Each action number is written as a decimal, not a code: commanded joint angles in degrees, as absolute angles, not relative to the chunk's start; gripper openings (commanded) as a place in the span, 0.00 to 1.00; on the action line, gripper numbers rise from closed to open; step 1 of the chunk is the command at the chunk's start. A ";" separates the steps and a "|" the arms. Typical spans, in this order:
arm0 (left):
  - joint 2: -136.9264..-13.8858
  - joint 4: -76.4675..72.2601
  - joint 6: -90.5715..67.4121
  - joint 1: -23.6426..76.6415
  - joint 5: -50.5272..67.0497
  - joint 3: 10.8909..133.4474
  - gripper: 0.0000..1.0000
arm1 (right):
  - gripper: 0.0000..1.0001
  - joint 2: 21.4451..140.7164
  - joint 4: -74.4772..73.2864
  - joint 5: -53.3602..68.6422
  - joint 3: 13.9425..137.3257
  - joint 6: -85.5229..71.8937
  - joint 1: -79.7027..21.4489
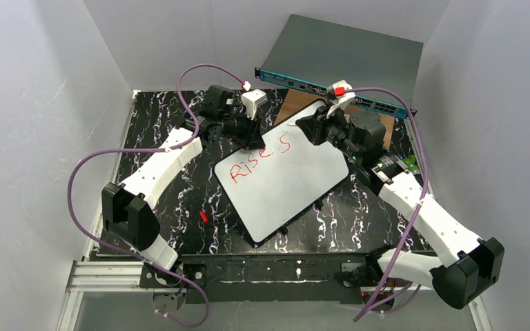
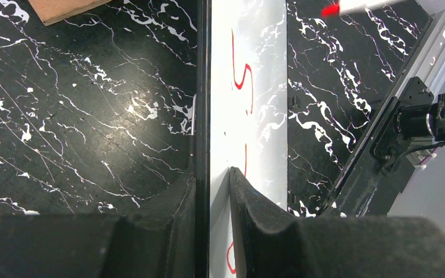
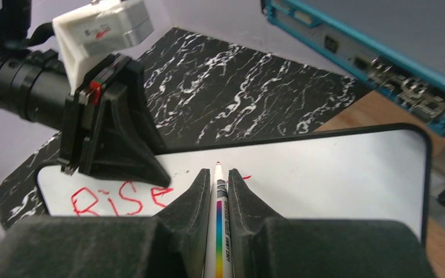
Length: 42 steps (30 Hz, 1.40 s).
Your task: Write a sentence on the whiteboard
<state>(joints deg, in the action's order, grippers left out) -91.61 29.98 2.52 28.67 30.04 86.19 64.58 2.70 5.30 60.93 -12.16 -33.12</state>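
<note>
Marker [image 3: 219, 226] sat pinched in the right gripper [image 3: 218, 176], tip just right of the sentence [image 1: 259, 157] on the centre-frame whiteboard [image 1: 297, 189]; the left gripper [image 2: 213, 179] clamped the whiteboard's upper-left edge.

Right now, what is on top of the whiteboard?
Red letters reading RiSE S on the whiteboard. The right claw holds a marker over it; the left claw clamps its edge. Whether the tip touches is hidden.
</note>
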 commanded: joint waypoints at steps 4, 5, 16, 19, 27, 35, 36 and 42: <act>-91.04 31.82 4.43 29.99 31.95 87.30 0.00 | 0.01 68.99 2.61 -1.82 65.53 -9.50 -32.66; -91.00 31.82 4.47 29.97 31.99 87.31 0.00 | 0.01 69.60 2.59 -2.18 65.75 -9.51 -32.55; -90.59 31.90 4.49 29.97 31.91 86.78 0.00 | 0.01 71.79 2.96 -1.29 65.69 -10.44 -32.26; -90.57 31.84 4.61 29.97 31.95 86.74 0.00 | 0.01 72.17 2.90 -0.90 66.12 -10.62 -32.26; -90.27 31.86 4.69 29.97 31.85 86.62 0.00 | 0.01 74.28 1.54 -1.64 68.06 -10.63 -32.23; -90.33 31.77 4.70 29.97 31.84 86.69 0.00 | 0.01 73.82 0.88 -1.15 66.00 -10.80 -32.25; -90.39 31.75 4.67 29.97 31.90 86.73 0.00 | 0.01 73.52 0.81 -1.10 65.44 -10.88 -32.26; -90.66 31.81 4.73 30.05 31.91 86.98 0.00 | 0.01 71.24 0.44 -0.97 61.26 -11.88 -32.26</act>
